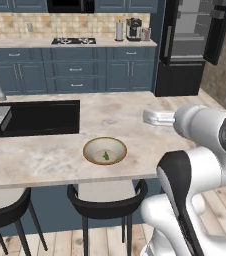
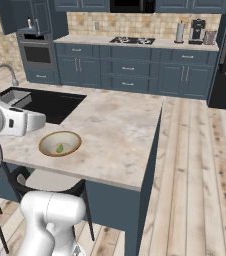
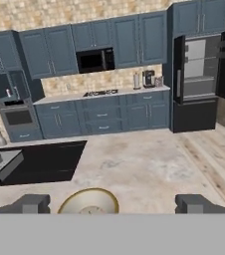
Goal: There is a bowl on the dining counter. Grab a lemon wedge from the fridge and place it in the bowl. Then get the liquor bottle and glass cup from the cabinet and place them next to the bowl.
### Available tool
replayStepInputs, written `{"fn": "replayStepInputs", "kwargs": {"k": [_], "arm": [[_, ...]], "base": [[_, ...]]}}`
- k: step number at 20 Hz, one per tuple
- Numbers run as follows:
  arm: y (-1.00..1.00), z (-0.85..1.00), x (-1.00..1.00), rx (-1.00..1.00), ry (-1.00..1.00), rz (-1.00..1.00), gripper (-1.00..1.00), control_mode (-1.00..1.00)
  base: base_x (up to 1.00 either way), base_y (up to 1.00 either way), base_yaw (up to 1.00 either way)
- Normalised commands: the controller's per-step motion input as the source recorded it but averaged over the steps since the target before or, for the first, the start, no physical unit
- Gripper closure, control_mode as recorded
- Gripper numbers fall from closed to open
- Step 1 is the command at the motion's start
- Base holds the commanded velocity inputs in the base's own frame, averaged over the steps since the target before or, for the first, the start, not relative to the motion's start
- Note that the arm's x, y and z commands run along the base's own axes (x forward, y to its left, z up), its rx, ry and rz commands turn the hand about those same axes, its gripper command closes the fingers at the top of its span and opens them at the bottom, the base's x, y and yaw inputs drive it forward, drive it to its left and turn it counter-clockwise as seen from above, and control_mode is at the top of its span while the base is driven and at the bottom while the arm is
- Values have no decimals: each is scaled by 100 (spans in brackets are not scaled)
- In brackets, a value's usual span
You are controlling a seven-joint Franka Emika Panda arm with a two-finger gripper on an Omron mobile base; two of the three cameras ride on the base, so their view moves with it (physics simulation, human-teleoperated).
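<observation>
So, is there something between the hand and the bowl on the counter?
Nothing visible. The open hand hovers short of the bowl on the dining counter, and only the lemon wedge lies inside it.

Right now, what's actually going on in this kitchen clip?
The robot arm is parked at the dining counter with its hand open and holding nothing, poised short of the bowl. A small green lemon wedge already lies inside the bowl. The fridge door across the room stands open. No liquor bottle or glass cup stands beside the bowl yet, so that part is not yet done.
</observation>
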Motion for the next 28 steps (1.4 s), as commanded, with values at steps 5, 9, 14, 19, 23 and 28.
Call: {"fn": "replayStepInputs", "kwargs": {"k": [5, 9, 14, 19, 23, 28], "arm": [[20, -12, -42, -4, -3, 0, -100, -100], [0, 0, 0, 0, 0, 0, -100, 100], [0, 0, 0, 0, 0, 0, -100, 100], [0, 0, 0, 0, 0, 0, -100, 100], [0, 0, 0, 0, 0, 0, -100, 100], [0, 0, 0, 0, 0, 0, -100, 100]], "base": [[0, 0, 0], [-56, 37, 2], [-44, 77, 4], [-19, 100, 1], [-2, 100, 0], [0, 100, 0]]}}
